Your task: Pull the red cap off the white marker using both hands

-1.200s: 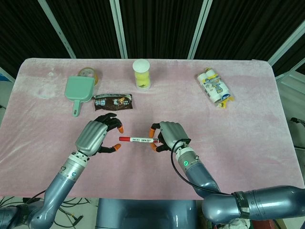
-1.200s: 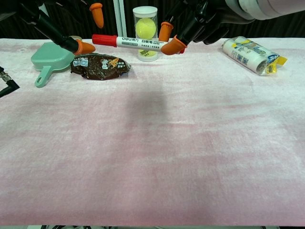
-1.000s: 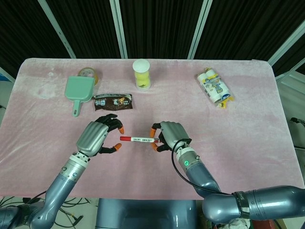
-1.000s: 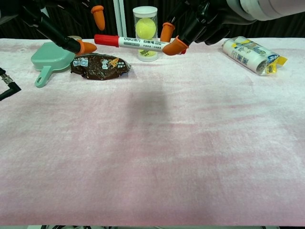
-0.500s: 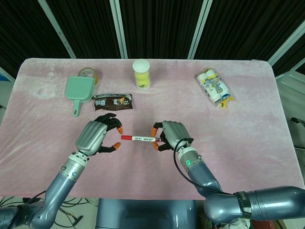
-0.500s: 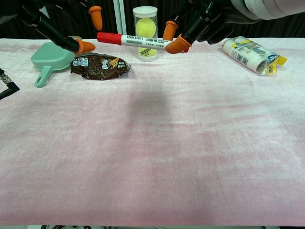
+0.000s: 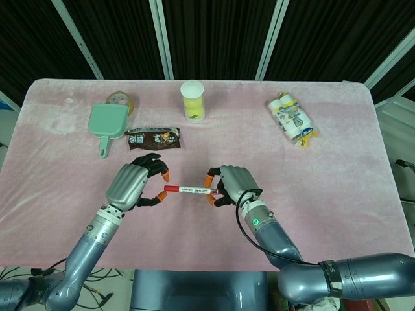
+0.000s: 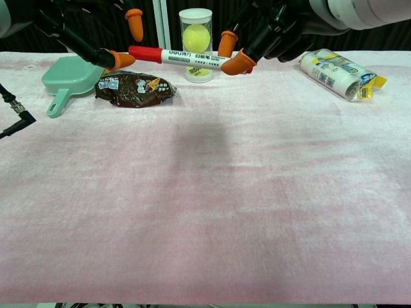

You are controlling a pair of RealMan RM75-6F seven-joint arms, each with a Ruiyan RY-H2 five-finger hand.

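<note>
The white marker (image 7: 193, 190) hangs level above the pink table (image 7: 337, 188), its red cap (image 7: 170, 188) pointing to the left. My right hand (image 7: 235, 184) pinches the marker's white barrel at its right end between orange fingertips (image 8: 239, 63). My left hand (image 7: 133, 184) is just left of the cap with its fingers apart. In the chest view its lower fingertip (image 8: 122, 59) sits right by the red cap (image 8: 144, 54) end, and an upper fingertip (image 8: 133, 17) stays well above it. I see no grip on the cap.
Behind the hands lie a brown snack packet (image 7: 154, 138), a green scoop (image 7: 108, 121) and a tape roll (image 7: 120, 99). A clear tube with a yellow ball (image 7: 192, 100) stands at the back middle. A yellow-white pack (image 7: 293, 118) lies at the back right. A black cable (image 8: 16, 119) shows at the chest view's left edge.
My left hand and the marker have hardly moved, so the gap between fingertip and cap is about the same. The right hand's pinch is unchanged.
</note>
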